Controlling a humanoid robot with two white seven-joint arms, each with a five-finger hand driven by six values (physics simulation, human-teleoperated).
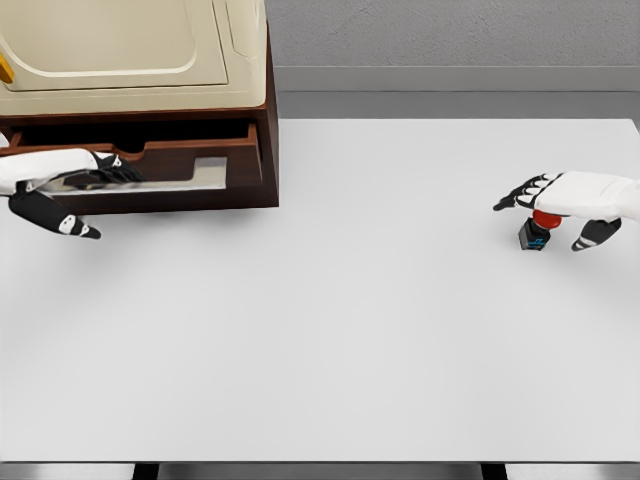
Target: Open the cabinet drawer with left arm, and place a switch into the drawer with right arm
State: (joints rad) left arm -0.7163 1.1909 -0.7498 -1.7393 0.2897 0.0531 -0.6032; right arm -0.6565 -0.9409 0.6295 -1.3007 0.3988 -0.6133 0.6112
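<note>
At your eleven o'clock sits the one cabinet (262, 120), dark brown wood with a cream appliance (120, 50) standing on top of it. Its single drawer (180, 188) is pulled out toward you. You can see the dark inside of the drawer through the open top, and nothing lies on the part that shows; the left stretch of the interior is hidden behind the hand.

Your left hand (70, 175) comes in at nine o'clock and rests at the drawer's front edge. Its fingers (118, 172) are at the drawer's front, below the rim, fairly straight and close together, while the thumb (78, 228) hangs below the drawer front. You cannot tell for certain whether they press on the wood.

The one switch (534, 233), a small black block with a red button on top and a blue mark on its side, stands on the white table (330, 330) at three o'clock, well apart from the cabinet. Your right hand (575, 200) sits directly over it, palm down, touching the red cap. Its fingers (520, 192) are spread and point toward nine o'clock, the thumb (597, 234) drops beside the switch, and they are not wrapped around it.

Count: one cabinet, one drawer, one switch, two hands.
</note>
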